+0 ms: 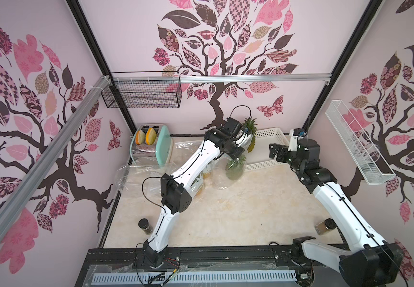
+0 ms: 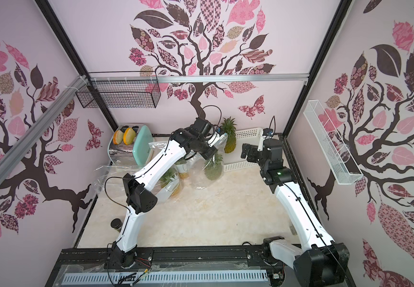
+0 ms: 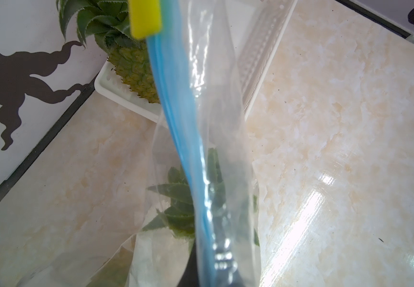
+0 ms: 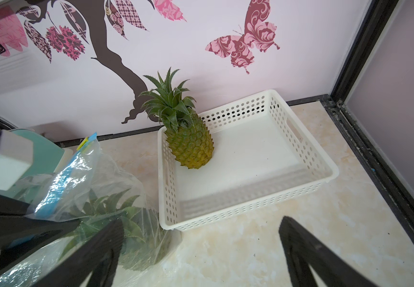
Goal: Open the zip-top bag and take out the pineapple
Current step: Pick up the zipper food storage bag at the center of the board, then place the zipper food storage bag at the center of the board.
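Top view: bag [image 2: 201,177] stands near the tabletop's [image 2: 225,218] far edge, just beside basket [image 2: 248,134], with pineapple [image 2: 213,169] inside, crown toward the zip. The left hand [image 2: 217,139], arm reaching far, is clamped on the bag's top. Left wrist: film looks thin, slick and limp; zip strip [image 3: 179,124] is stiffer and judged the best hold. Right wrist: right hand [image 4: 201,261] is open and empty near the bag. The fruit is likely heavy and prickly.
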You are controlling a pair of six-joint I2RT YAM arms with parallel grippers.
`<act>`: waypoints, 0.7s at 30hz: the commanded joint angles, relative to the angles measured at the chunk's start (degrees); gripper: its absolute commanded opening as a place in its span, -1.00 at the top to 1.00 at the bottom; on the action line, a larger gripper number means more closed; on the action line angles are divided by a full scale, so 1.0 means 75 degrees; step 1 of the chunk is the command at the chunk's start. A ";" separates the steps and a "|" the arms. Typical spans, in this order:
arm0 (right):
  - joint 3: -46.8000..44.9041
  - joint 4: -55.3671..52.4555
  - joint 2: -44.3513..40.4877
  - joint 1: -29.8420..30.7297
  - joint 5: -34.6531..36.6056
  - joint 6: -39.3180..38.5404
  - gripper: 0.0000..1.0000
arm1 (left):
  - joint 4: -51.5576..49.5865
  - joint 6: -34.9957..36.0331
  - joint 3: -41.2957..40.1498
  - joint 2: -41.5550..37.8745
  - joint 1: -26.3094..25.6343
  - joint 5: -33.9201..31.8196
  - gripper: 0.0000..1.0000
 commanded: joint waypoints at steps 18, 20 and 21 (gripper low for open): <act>-0.0124 -0.0272 -0.0829 -0.0072 -0.0703 -0.0071 -0.99 | 0.2174 0.0666 -0.6626 -0.5840 -0.1152 0.0694 1.00; -0.0202 -0.0242 -0.0920 -0.0068 -0.0842 -0.0117 -0.99 | 0.2647 0.0549 -0.7461 -0.6285 -0.1455 0.0342 1.00; -0.0243 -0.0229 -0.0956 -0.0067 -0.0924 -0.0156 -0.99 | 0.2865 0.0442 -0.7809 -0.6478 -0.1567 0.0198 1.00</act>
